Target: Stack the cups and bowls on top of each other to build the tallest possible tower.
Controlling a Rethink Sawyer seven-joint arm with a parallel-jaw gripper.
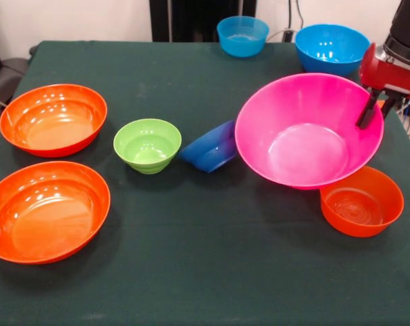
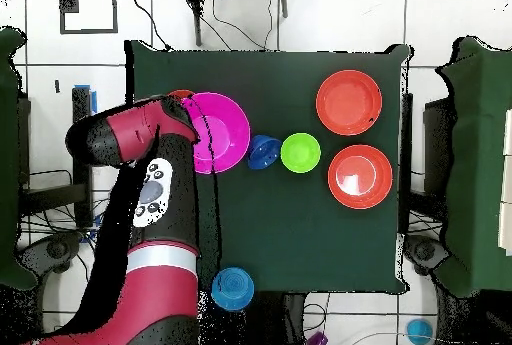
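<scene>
My gripper grips the right rim of the big pink bowl, one finger inside and one outside, and holds it tilted. The pink bowl leans against the small dark blue bowl, which lies tipped on its side. The smaller orange bowl sits just in front of the pink bowl. The small lime green bowl stands upright left of the dark blue one. Two wide shallow orange bowls sit at the left. No bowl is nested in another. The cups are out of view.
Two sky blue bowls stand at the table's far edge. In the overhead view the arm covers the table's left side beside the pink bowl, and one sky blue bowl shows by the base.
</scene>
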